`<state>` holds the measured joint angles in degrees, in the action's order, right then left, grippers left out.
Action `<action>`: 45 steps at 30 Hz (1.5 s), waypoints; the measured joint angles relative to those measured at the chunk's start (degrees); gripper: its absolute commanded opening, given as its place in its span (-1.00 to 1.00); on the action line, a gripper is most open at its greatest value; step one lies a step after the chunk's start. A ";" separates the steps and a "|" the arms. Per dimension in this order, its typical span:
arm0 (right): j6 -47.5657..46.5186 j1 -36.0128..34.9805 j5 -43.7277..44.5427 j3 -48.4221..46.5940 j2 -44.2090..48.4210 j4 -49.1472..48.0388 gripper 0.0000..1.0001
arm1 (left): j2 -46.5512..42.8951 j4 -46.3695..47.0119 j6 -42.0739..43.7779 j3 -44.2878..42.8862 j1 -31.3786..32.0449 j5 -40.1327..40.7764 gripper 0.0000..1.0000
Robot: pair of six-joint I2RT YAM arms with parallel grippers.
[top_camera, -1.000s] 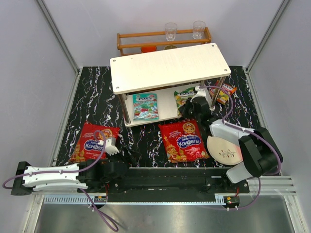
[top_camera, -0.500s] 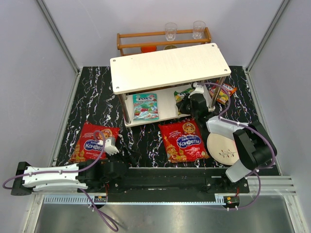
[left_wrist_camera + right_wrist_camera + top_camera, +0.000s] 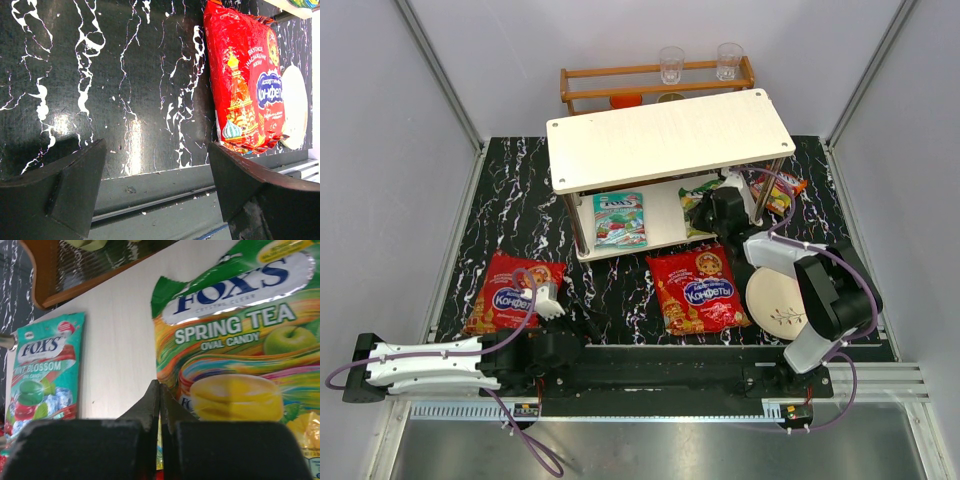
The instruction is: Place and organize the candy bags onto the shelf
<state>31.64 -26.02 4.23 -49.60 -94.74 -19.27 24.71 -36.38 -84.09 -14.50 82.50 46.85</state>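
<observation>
I am watching a black marbled table (image 3: 620, 290) from above, with the white two-tier shelf (image 3: 670, 140) standing at its middle; on the shelf's lower board the teal bag (image 3: 619, 219) lies flat to the left and the green-yellow bag (image 3: 694, 196) lies to the right, partly under the top board; the red-orange bag (image 3: 786, 188) lies on the table just beside the shelf's right posts, not on it; two large red bags are on the table in front of the shelf, the left red bag (image 3: 510, 292) near the left arm and the middle red bag (image 3: 698, 290) just ahead of the shelf's front edge, with a round plate (image 3: 778, 305) touching or nearly touching its right side; behind the shelf stands a brown wooden rack (image 3: 655, 88) carrying two clear glasses (image 3: 671, 64). My right gripper (image 3: 160, 390) reaches onto the lower board; its jaws are clenched tight together, the tips at the left edge of the green-yellow bag; I cannot tell whether they pinch a fold of it. My left gripper (image 3: 156, 147) is released, jaws spread wide with only bare table between them, low beside the right edge of the left red bag; its wrist view looks across to the middle red bag and the plate beyond it.
</observation>
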 measured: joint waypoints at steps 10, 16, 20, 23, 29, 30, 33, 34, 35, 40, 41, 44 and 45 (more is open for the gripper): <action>0.50 3.48 -0.94 0.00 -0.87 0.70 -1.00 | 0.00 0.00 -0.24 0.02 0.00 -0.02 0.71; 0.00 3.78 -1.73 0.00 -0.94 0.68 -1.00 | 0.00 0.00 -0.28 0.00 0.00 -0.02 0.71; -0.79 4.11 -1.88 0.00 -0.94 0.76 -1.00 | 0.00 0.00 -0.39 0.02 0.00 -0.02 0.71; -1.14 4.28 -1.88 0.00 -0.94 0.96 -1.00 | 0.00 0.00 -0.39 0.02 0.00 -0.02 0.71; -2.03 4.68 -1.88 0.00 -0.94 1.16 -1.00 | 0.00 -0.02 -0.42 0.00 0.00 -0.02 0.72; -2.23 4.72 -1.95 0.00 -0.92 1.16 -1.00 | 0.00 -0.02 -0.39 0.02 0.00 -0.02 0.72; -2.95 4.85 -2.47 0.00 -0.63 1.20 -1.00 | 0.00 -0.09 -0.39 0.02 0.00 -0.02 0.71; -3.37 4.94 -2.89 0.00 -0.22 1.42 -1.00 | -0.02 -0.15 -0.39 0.02 0.00 -0.02 0.71; -3.80 5.07 -3.50 0.02 0.42 1.97 -1.00 | -0.02 -0.20 -0.39 0.02 0.00 -0.02 0.71; -5.70 5.49 -4.90 0.07 6.54 4.22 -1.00 | -0.02 -0.66 -0.33 0.00 0.00 0.00 0.71; -5.79 5.53 -5.20 0.20 8.11 4.44 -1.00 | -0.02 -0.74 -0.33 -0.02 0.00 0.04 0.71; -5.44 5.51 -6.93 2.10 12.09 4.87 -1.00 | 0.11 -0.74 -0.13 -0.02 0.00 0.15 0.71; -5.40 5.49 -7.02 3.48 13.20 4.96 -1.00 | 0.24 -0.70 0.09 -0.02 0.00 0.15 0.71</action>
<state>26.24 -20.53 -2.79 -46.13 -81.54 -14.31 24.95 -37.08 -84.01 -14.52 82.50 47.00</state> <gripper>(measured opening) 0.006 0.853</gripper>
